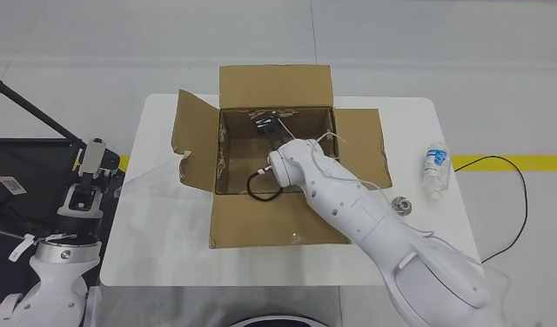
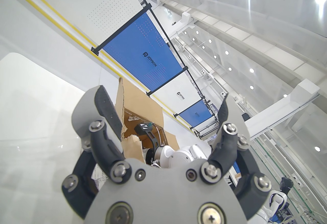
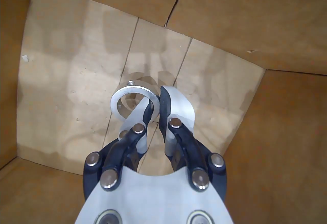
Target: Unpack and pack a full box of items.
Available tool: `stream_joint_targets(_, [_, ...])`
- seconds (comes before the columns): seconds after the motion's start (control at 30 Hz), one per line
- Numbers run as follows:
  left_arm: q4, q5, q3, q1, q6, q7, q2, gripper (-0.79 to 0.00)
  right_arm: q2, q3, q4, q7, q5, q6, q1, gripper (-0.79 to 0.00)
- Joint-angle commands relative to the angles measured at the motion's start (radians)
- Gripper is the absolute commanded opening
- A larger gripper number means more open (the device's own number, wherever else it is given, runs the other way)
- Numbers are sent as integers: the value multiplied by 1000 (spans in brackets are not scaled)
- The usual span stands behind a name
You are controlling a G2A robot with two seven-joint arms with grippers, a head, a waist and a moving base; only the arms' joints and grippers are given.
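An open cardboard box (image 1: 271, 223) stands mid-table with all its flaps folded out. My right arm (image 1: 300, 169) leans down into it. Inside, the right gripper (image 3: 156, 103) is shut on the rim of a silver metal ring (image 3: 129, 91), just above the box floor (image 3: 63, 77); whether the ring rests on the floor I cannot tell. My left gripper (image 2: 164, 93) is open and holds nothing. It sits off the table's left edge (image 1: 91, 160), pointing upward past the box (image 2: 139, 105).
A clear water bottle (image 1: 435, 169) lies near the table's right edge. A small round metal part (image 1: 401, 205) sits right of the box. A black cart (image 1: 35, 166) stands left of the table. Bare white tabletop (image 1: 157, 240) lies left of the box.
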Motion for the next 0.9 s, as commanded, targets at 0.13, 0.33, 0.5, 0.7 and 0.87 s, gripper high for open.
stream_joint_targets(0.13, [0, 0, 0, 0, 0, 0, 0, 0, -17, 23, 44, -8, 15, -31, 15, -496])
stream_joint_targets(0.33, [0, 0, 0, 0, 0, 0, 0, 0, -2, 91, 3, -6, 35, -75, 10, -486])
stream_joint_targets(0.5, [0, 0, 0, 0, 0, 0, 0, 0, 58, 201, -179, 52, 15, -135, -58, -437])
stream_joint_targets(0.7, [0, 0, 0, 0, 0, 0, 0, 0, 161, 393, -622, 192, -126, -187, -278, -400])
stream_joint_targets(0.87, [0, 0, 0, 0, 0, 0, 0, 0, 224, 597, -1013, 263, -247, -232, -495, -323])
